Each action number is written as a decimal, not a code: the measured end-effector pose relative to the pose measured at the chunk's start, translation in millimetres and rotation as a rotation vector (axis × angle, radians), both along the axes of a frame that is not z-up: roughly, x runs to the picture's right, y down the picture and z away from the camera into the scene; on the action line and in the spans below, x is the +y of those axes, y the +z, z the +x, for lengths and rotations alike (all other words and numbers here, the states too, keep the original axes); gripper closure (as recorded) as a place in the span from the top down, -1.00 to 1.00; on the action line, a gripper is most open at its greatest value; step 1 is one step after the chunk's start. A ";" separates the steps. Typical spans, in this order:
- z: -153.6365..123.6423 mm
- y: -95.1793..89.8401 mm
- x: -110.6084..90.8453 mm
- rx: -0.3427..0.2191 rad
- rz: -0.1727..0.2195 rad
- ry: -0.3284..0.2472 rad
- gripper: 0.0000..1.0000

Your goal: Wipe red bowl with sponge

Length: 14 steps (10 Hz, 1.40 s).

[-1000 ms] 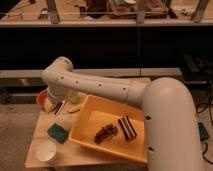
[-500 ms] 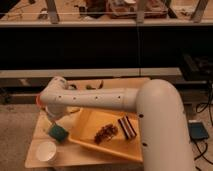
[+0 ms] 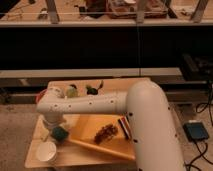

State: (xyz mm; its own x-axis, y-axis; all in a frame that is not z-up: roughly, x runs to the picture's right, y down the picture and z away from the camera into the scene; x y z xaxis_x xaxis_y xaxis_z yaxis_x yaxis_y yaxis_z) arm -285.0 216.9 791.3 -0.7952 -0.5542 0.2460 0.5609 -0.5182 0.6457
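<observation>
Pincer (image 3: 52, 128) low at worktop (image 3: 75, 159) left side, just beside sponge (image 3: 60, 133); grip state cannot tell. Red bowl (image 3: 39, 96) mostly hidden behind arm, rear left. Wiping apparently not begun

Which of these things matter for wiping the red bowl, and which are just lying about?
For the job: sponge; red bowl, mostly behind the arm; hand, down by the sponge.
Lying about: white cup; yellow tray; pale green round thing; dark green item.
</observation>
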 end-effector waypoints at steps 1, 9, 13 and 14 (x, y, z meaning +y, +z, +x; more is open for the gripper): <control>-0.3 6.4 6.0 0.014 0.010 0.001 0.60; 13.4 37.7 15.2 0.083 0.035 0.023 -0.20; 15.3 33.8 12.3 0.084 0.033 0.023 -0.79; 15.7 33.1 12.0 0.085 0.032 0.022 -0.79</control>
State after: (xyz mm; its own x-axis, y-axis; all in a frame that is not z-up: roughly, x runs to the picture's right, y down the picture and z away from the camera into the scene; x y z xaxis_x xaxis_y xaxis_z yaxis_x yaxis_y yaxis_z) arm -269.4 229.0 824.4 -0.7597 -0.5802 0.2935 0.6243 -0.5247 0.5787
